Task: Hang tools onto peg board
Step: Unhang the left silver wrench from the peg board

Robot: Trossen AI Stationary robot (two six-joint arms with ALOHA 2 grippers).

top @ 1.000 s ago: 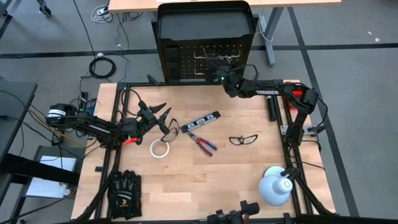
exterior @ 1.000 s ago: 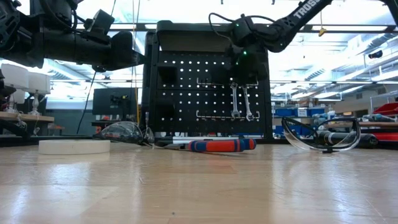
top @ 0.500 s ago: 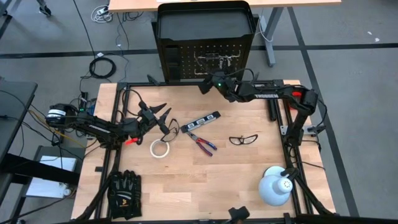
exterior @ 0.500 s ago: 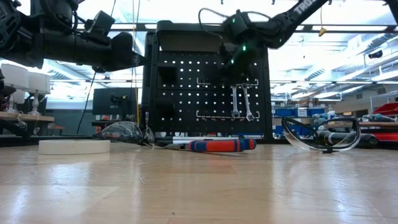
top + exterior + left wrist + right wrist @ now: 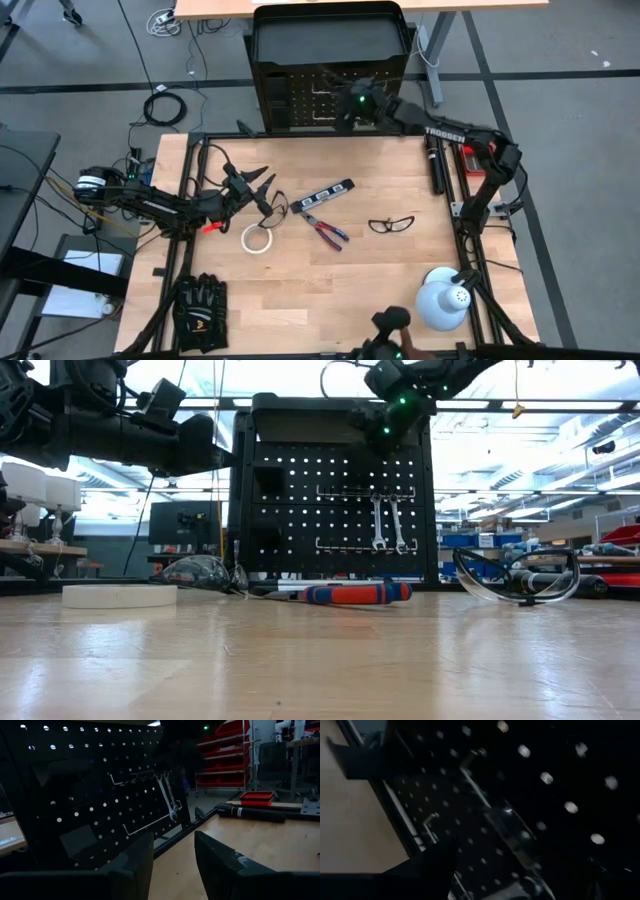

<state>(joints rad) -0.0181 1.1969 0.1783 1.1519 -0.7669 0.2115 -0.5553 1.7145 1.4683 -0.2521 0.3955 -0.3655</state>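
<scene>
The peg board point(image 5: 300, 105) stands at the table's far edge, and two silver wrenches point(image 5: 386, 523) hang from a hook on its front; they also show in the left wrist view point(image 5: 167, 795). The level bar point(image 5: 325, 194), red-handled pliers point(image 5: 325, 230), white tape roll point(image 5: 258, 238) and black-framed glasses point(image 5: 392, 224) lie flat on the table. My right gripper point(image 5: 345, 103) is open and empty, high in front of the board's upper part point(image 5: 385, 418), above the wrenches. My left gripper point(image 5: 262, 186) is open and empty above the table's left part.
Clear safety glasses point(image 5: 277, 207) lie under my left gripper. Black gloves point(image 5: 200, 305) lie at the near left and a white dome lamp point(image 5: 443, 300) at the near right. A black tube point(image 5: 436, 165) and a small red box point(image 5: 470, 158) lie along the right edge.
My right gripper has swung a little toward the table's left, then gone up and toward the far edge, from beside the hook row to the board's upper part. The two wrenches have stayed hanging.
</scene>
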